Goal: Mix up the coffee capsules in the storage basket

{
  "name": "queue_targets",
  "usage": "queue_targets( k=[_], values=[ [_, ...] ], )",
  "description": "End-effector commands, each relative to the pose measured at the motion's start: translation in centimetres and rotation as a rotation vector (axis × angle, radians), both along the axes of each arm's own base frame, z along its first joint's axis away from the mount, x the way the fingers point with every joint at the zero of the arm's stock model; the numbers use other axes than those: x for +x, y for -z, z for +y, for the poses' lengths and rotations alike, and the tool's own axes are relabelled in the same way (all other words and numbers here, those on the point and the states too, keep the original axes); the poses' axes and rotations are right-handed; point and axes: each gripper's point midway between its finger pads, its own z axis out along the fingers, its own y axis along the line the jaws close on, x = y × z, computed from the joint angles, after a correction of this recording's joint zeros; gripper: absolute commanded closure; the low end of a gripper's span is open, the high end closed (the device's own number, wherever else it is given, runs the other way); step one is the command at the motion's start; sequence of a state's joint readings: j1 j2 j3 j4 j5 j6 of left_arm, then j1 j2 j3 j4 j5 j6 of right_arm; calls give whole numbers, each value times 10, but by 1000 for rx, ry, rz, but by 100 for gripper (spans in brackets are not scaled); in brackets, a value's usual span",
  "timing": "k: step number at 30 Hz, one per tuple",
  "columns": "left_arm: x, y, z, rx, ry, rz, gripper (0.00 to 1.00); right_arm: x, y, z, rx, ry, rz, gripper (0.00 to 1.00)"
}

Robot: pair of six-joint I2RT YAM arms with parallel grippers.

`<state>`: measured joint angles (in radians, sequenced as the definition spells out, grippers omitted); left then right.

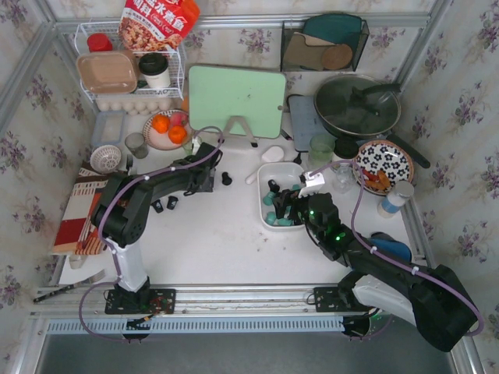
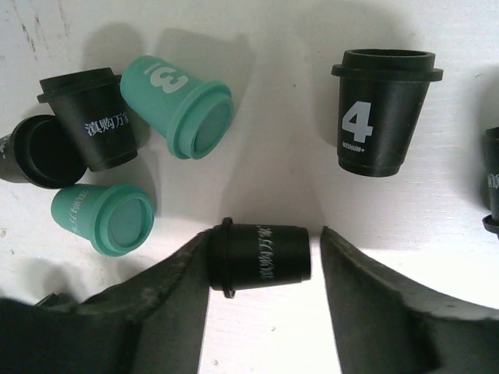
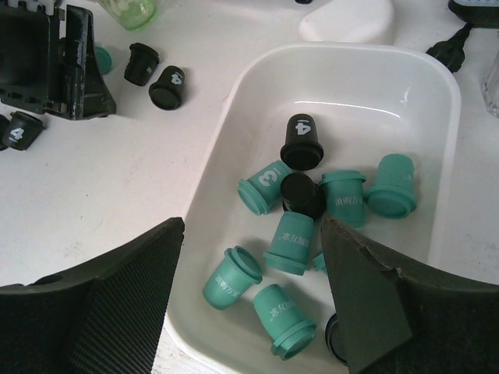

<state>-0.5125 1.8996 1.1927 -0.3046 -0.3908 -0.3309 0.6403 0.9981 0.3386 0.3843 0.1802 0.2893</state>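
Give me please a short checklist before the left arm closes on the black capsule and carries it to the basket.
1. Black capsule lies between the left jaws: ok.
2. Left jaws open: ok.
3. Nearest teal capsule apart from the left jaws: ok.
4. Storage basket has free room: ok.
5. Way into the storage basket free: not ok, the right jaws hang open over it.
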Motion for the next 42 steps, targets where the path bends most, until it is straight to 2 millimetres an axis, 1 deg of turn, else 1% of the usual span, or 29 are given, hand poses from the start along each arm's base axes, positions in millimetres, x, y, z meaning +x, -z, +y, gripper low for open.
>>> queue_targets(
  k=[1, 2, 6, 8, 10, 12, 13, 14, 16, 18, 20, 22, 23, 26, 28, 29, 32, 37, 42],
  values=[
    [-2, 4, 4, 18, 13, 16, 46, 3, -10, 3, 20, -7, -32, 22],
    [-2, 4, 3, 14, 17, 16, 52, 3, -10, 3, 20, -6, -32, 22],
    [-3, 2, -2, -12, 47, 19, 69, 3, -11, 3, 20, -7, -33, 22],
    [-6, -1, -12, -61, 85, 22, 77, 3, -11, 3, 19, -6, -35, 22],
    [-9, -13, -24, -128, 141, 1, 82, 3, -12, 3, 20, -5, -37, 22],
    [-11, -33, -39, -200, 212, -47, 84, 2, -11, 2, 19, -5, -36, 22],
    [-12, -40, -46, -224, 255, -72, 86, 2, -12, 2, 19, -4, -36, 22],
    [-15, -51, -54, -250, 308, -105, 87, 2, -13, 3, 21, -7, -37, 22],
    [-21, -74, -72, -280, 428, -181, 88, 0, -18, 5, 34, -20, -46, 22],
    [-32, -94, -92, -272, 602, -271, 87, -3, -28, 9, 59, -48, -63, 22],
    [-51, -110, -115, -285, 761, -352, 87, -7, -41, 14, 85, -82, -84, 22],
    [-67, -127, -132, -299, 901, -443, 87, -11, -55, 19, 109, -117, -101, 22],
    [-75, -139, -139, -313, 967, -498, 87, -13, -61, 21, 119, -136, -102, 22],
    [-102, -159, -159, -356, 1145, -613, 86, -20, -71, 30, 145, -189, -93, 22],
    [-120, -167, -171, -365, 1266, -691, 84, -26, -77, 40, 160, -250, -76, 22],
    [-126, -172, -176, -355, 1303, -744, 84, -28, -77, 45, 164, -279, -62, 22],
    [-139, -174, -185, -313, 1388, -823, 81, -33, -73, 57, 171, -341, -6, 25],
    [-150, -173, -197, -264, 1461, -868, 80, -41, -70, 71, 213, -414, 37, 30],
    [-154, -178, -202, -245, 1471, -902, 80, -48, -70, 76, 234, -459, 53, 32]
  ],
)
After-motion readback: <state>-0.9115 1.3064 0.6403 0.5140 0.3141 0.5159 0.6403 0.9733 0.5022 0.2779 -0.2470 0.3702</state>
